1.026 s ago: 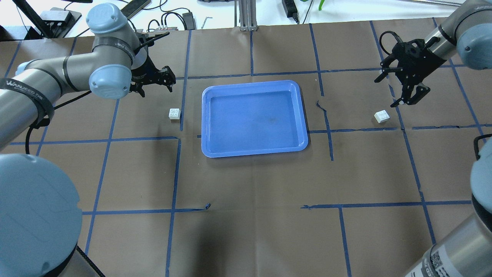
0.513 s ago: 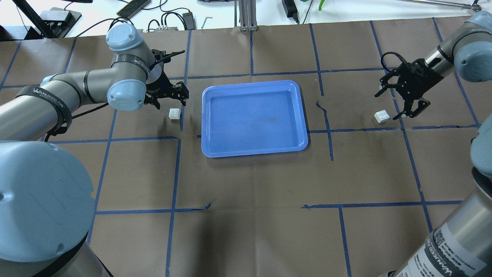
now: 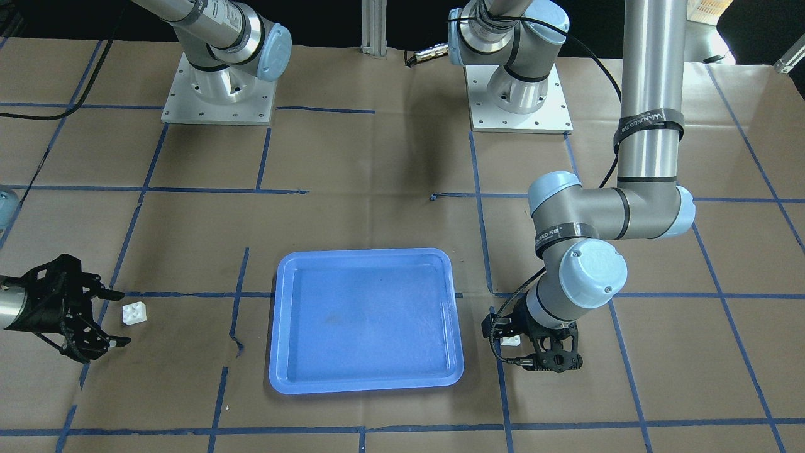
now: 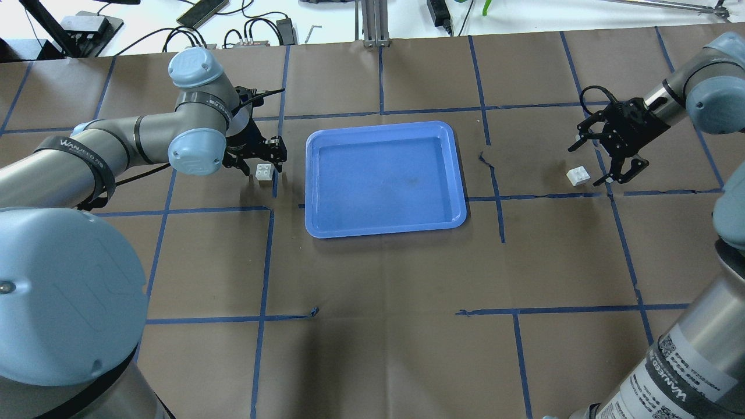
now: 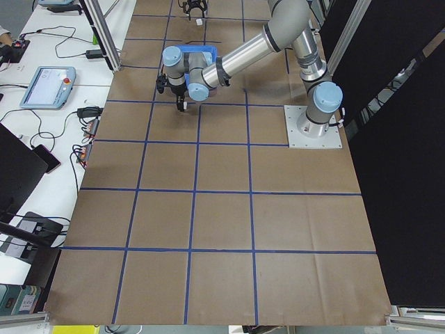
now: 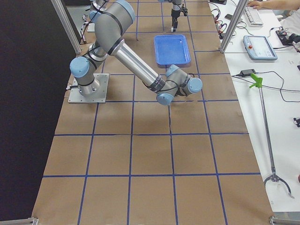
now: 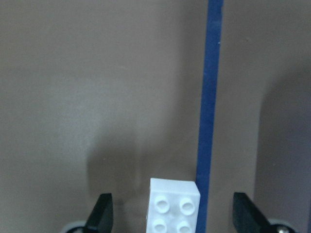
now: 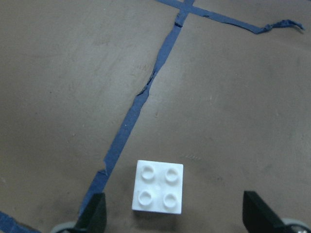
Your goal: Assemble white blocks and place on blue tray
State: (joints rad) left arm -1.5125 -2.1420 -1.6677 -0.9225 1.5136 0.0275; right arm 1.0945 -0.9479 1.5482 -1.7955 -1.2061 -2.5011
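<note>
**Both white blocks before pick-up.** A large rectangular blue plastic tray (image 4: 384, 180) lies on the brown paper-covered surface (image 4: 384, 279), which is gridded with blue tape. Two small white square studded plastic blocks rest on the paper outside the tray, well apart. One block (image 4: 265, 171) sits near the tray's left side, just beside a blue tape line (image 7: 209, 97). The left gripper (image 4: 262, 163) brackets it, fingers spread and not touching it. The other block (image 4: 578, 176) lies near a torn tape strip (image 8: 141, 102), at the fingertips of the right gripper (image 3: 118, 318), whose fingers are likewise spread.
</note>
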